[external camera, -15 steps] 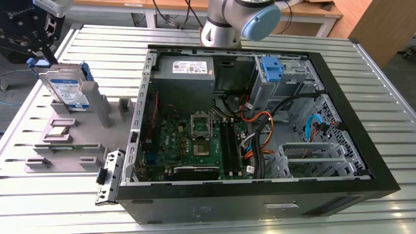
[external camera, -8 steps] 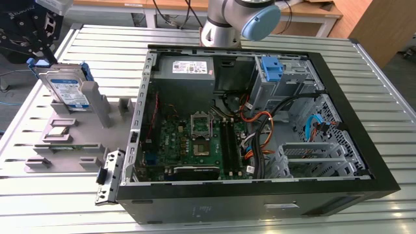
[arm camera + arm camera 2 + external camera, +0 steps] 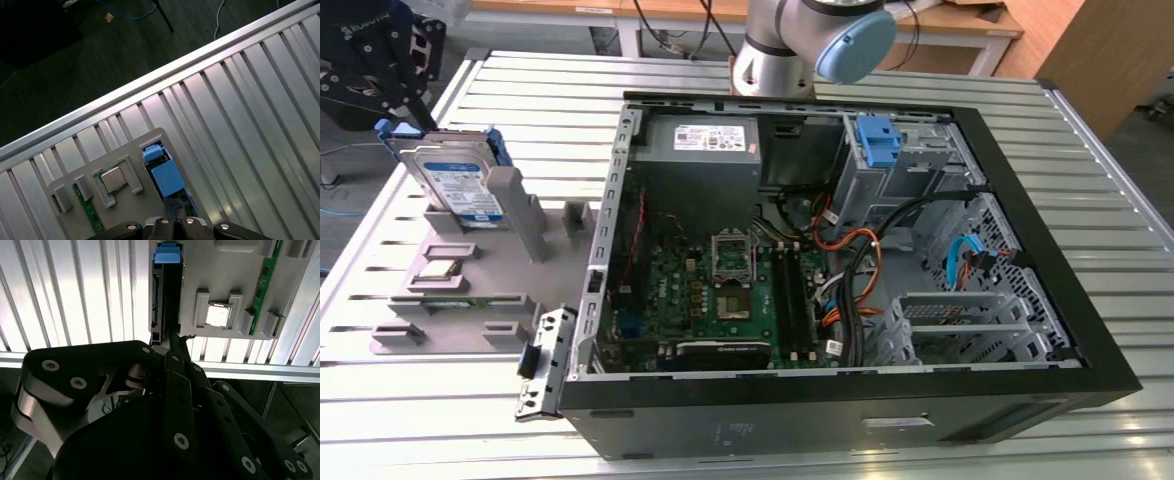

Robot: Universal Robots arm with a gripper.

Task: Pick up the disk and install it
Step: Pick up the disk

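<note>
The disk (image 3: 454,185) stands upright in a slot of a grey holder (image 3: 467,292) on the slatted metal table (image 3: 454,425), at the exterior view's left, well apart from the inside of the open computer case (image 3: 854,430). The gripper (image 3: 398,100) hangs just above the disk's far top corner, beside the blue handle tab. It is dark there and partly cut off by the frame edge. It is clenched on nothing, but I cannot tell whether it touches the disk.

In the second wrist view the black gripper (image 3: 175,340) body hides much of the scene. Its tip lies at the near end of the disk (image 3: 160,295), which shows only as a thin dark edge with the blue tab at the far end. In the first wrist view the gripper (image 3: 173,204) is cut off, and the disk (image 3: 165,177) shows mostly its blue tab.

Both wrist views show 1 square chip (image 3: 218,316) and 1 green board (image 3: 263,287) on the holder beside the disk.

The exterior view shows a blue bracket (image 3: 878,140) and a grey power supply box (image 3: 707,140) inside the case, and the arm (image 3: 807,40) behind it.
</note>
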